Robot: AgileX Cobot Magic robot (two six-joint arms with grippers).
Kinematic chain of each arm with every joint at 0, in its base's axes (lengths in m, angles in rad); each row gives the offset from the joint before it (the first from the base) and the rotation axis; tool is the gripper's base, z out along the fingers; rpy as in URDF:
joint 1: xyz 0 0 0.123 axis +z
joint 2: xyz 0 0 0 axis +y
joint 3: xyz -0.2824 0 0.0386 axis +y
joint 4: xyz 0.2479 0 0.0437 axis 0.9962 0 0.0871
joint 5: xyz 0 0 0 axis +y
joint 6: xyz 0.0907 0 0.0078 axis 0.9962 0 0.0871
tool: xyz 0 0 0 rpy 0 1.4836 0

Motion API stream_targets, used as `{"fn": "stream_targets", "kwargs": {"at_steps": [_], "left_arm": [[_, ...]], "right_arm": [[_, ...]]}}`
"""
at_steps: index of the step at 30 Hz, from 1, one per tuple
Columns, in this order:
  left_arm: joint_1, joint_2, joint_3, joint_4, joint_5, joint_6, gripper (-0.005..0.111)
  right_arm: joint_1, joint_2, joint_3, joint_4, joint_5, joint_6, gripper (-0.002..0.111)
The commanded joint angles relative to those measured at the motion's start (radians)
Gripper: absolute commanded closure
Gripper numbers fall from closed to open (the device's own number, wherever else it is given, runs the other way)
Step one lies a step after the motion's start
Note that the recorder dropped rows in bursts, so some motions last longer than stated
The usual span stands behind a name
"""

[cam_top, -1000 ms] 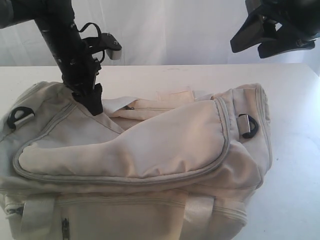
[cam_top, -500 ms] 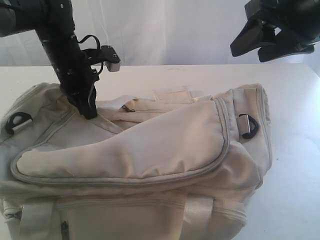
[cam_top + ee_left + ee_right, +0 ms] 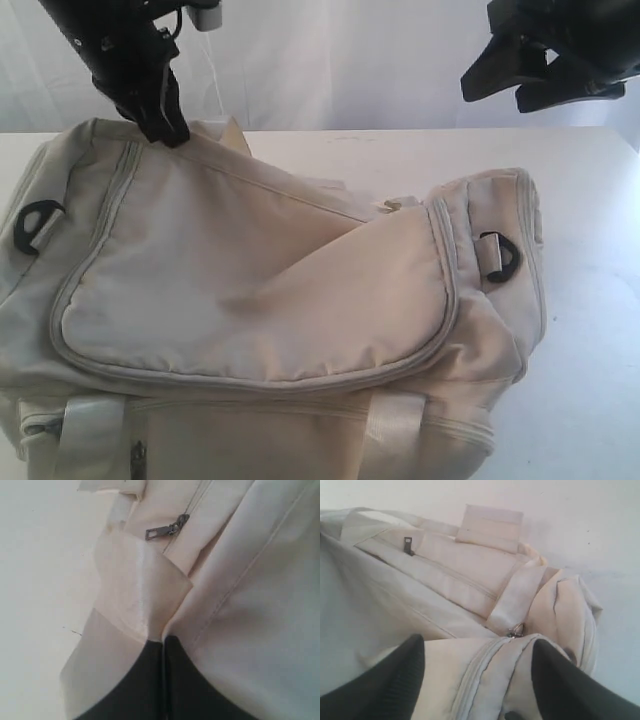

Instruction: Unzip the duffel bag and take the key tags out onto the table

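exterior view: one cream bag point(image 3: 300, 300), two black d-rings point(image 3: 36, 222); left gripper point(image 3: 165, 128) pinched closed on its raised fabric, perhaps a strap; right gripper point(image 3: 492, 92) spread wide, empty.

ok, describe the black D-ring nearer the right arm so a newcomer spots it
The large cream-beige fabric duffel bag lies on the white table. Follow its U-shaped zip flap to the rounded end on the exterior view's right; just beyond the zip sits a black D-ring. Its twin is at the opposite end, below the shut left gripper pinching the fabric.
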Motion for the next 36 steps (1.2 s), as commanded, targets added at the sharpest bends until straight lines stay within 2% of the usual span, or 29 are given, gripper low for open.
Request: {"fn": "stream_targets", "kwargs": {"at_steps": [1,5,9,15,21,23,29,32,33,36], "left_arm": [[0.021,-0.072,-0.016,-0.006,0.089,-0.021,0.107],[0.021,-0.081,-0.016,-0.008,0.089,-0.021,0.107],[0.021,-0.081,-0.016,-0.021,0.089,-0.021,0.107],[0.021,-0.081,-0.016,-0.052,0.089,-0.020,0.107],[0.021,-0.071,-0.016,-0.064,0.089,-0.015,0.107],[0.021,-0.069,-0.016,-0.064,0.089,-0.015,0.107],[0.021,-0.069,-0.016,-0.064,0.089,-0.015,0.107],[0.021,-0.069,-0.016,-0.064,0.089,-0.015,0.107],[0.021,-0.069,-0.016,-0.064,0.089,-0.015,0.107],[0.021,-0.070,-0.016,-0.064,0.089,-0.020,0.107]], "right_arm": [[-0.006,0.070,0.003,0.012,-0.101,-0.041,0.050],[-0.006,0.202,-0.054,0.020,-0.141,-0.051,0.050],[-0.006,0.374,-0.180,0.034,-0.016,-0.049,0.045],[-0.006,0.594,-0.391,0.074,0.183,-0.028,0.044],[0.014,0.724,-0.468,0.148,0.195,0.030,0.045],[0.022,0.727,-0.466,0.169,0.195,0.030,0.051],[0.043,0.727,-0.466,0.133,0.195,0.028,0.081],[0.043,0.700,-0.466,0.063,0.195,0.028,0.104],[0.043,0.686,-0.466,0.038,0.195,0.028,0.108],[0.043,0.614,-0.460,-0.078,0.195,0.039,0.108]]}}
